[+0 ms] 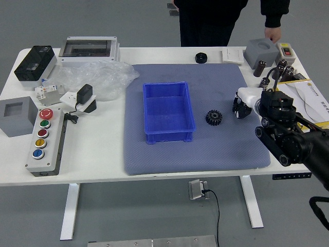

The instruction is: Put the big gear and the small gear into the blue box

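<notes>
Gear (pixel 214 117) lies just left of my right hand (pixel 241 108), box (pixel 169 137) beyond it. Cannot tell whether I grip anything or am open.

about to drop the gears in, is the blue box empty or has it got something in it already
Empty: the blue box is open-topped, and only its bare blue floor and walls show inside.

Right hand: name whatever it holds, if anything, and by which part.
That cannot be told: at the right hand, dark parts merge and hide any grasp. The gear between it and the blue box lies on the mat, unheld.
</notes>
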{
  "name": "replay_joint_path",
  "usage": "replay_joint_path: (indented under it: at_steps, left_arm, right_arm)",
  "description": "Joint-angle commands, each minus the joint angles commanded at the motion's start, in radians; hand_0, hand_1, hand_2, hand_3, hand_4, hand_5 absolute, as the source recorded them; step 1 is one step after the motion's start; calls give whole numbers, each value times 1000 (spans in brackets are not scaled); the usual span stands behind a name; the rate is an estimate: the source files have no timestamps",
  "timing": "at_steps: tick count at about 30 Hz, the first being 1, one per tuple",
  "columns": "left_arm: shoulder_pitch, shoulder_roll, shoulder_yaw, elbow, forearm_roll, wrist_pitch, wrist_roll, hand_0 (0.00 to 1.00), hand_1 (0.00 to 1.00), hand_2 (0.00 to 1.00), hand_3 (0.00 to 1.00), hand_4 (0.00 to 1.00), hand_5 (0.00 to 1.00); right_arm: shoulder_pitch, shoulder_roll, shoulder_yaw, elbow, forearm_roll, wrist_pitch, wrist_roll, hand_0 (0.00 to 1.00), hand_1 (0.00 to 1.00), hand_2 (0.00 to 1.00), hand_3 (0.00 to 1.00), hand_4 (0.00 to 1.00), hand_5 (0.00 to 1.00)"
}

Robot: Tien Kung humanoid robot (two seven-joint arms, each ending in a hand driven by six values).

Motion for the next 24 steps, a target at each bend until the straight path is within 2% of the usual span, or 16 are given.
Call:
replay_joint_path:
  at_steps: [10,15,24]
  left_arm:
    - [-1,2,0,0,1,0,-1,819,826,824,798,529,123]
    - [-1,4,-3,0,5,0,0,819,825,824,798,529,122]
    - [-2,8,-7,0,8,1,1,818,825,824,796,529,122]
  right_arm:
    - [-5,-10,14,12,-2,-12,0,540,452,465,535,518,123]
    - [-22,-42,52,90,-25,-2,-12,538,451,463,530,510,126]
    - [-58,-111,117,296,-66,19,-38,556,451,462,531,490,122]
